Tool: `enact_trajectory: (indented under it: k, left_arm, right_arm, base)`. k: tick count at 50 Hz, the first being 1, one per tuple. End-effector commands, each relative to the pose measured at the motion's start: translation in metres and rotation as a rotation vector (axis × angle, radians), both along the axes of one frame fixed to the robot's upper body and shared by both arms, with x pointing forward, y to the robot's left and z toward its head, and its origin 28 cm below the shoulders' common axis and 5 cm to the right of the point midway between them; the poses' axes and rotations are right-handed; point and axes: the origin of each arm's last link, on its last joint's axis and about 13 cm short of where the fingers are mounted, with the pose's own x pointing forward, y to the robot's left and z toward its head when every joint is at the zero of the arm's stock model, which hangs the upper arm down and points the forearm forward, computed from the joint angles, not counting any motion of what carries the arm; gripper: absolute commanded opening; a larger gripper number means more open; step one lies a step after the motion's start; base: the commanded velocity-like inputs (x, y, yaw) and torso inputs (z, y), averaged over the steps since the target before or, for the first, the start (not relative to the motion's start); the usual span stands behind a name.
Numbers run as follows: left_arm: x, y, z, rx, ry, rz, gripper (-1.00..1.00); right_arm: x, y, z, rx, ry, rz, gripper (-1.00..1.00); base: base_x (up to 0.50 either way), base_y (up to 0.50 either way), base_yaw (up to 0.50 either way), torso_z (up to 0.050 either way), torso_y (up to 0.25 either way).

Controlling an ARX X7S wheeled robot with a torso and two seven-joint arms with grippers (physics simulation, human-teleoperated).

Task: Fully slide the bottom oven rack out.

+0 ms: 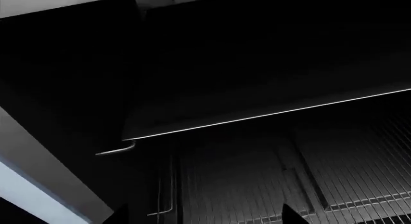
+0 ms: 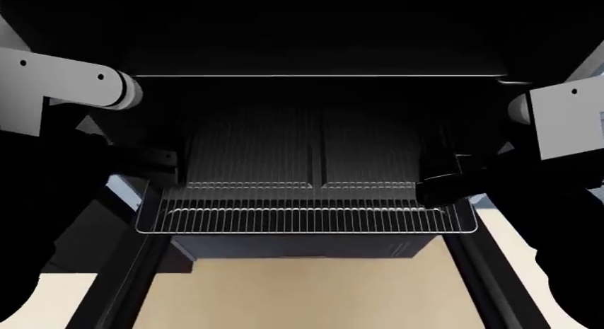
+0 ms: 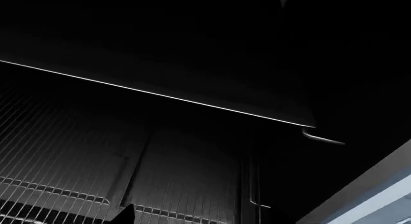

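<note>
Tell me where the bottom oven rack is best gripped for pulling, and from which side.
Probably the front frame bar of the bottom oven rack, approached from the front: it juts out of the oven toward the robot, with open space underneath for a finger.

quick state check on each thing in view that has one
oven: open, cavity dark
bottom oven rack: partly slid out, level
upper rack: in place, seen as a thin bar
left claw: at the rack's left edge, grip unclear
right claw: at the right edge, grip unclear

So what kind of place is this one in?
Most likely a kitchen, seen close up at an open oven: a wire rack partly slid out of the dark cavity, a second rack above it, light flooring below.
</note>
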Motion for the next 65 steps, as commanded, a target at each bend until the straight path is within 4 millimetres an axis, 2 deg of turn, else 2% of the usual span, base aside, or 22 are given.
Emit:
enact_trajectory:
  k: [1, 27, 45, 51, 61, 65]
  left_arm:
    - [-0.003, 0.001, 0.0, 0.004, 0.002, 0.003, 1.0]
    - [0.002, -0.001, 0.0, 0.002, 0.008, -0.004, 1.0]
    - [0.004, 0.0, -0.008, -0.023, 0.015, -0.005, 1.0]
    - [0.017, -0.004, -0.011, -0.041, 0.013, -0.008, 1.0]
    - [0.054, -0.014, 0.0, -0.04, 0.055, -0.047, 1.0]
    - [0.063, -0.018, -0.002, -0.058, 0.103, -0.056, 1.0]
  right_arm:
    - [-0.001, 0.001, 0.001, -0.006, 0.001, 0.002, 1.0]
    - [0.003, 0.003, -0.006, -0.002, 0.007, 0.006, 1.0]
    - [0.009, 0.005, -0.019, -0.001, 0.038, 0.016, 1.0]
    - [0.015, 0.005, -0.011, -0.003, 0.031, 0.018, 1.0]
    - [0.036, 0.008, 0.001, -0.011, 0.065, 0.019, 1.0]
    - [0.045, 0.01, 0.003, -0.027, 0.099, 0.012, 1.0]
  base:
    - [0.0, 0.0, 0.0, 0.0, -0.127]
    - [0.0, 0.0, 0.0, 0.0, -0.128]
    - [0.0, 0.0, 0.0, 0.0, -0.126]
    - [0.0, 0.0, 0.0, 0.0, 0.0]
    - [0.0, 0.0, 0.0, 0.0, 0.0]
    - [0.0, 0.0, 0.0, 0.0, 0.0]
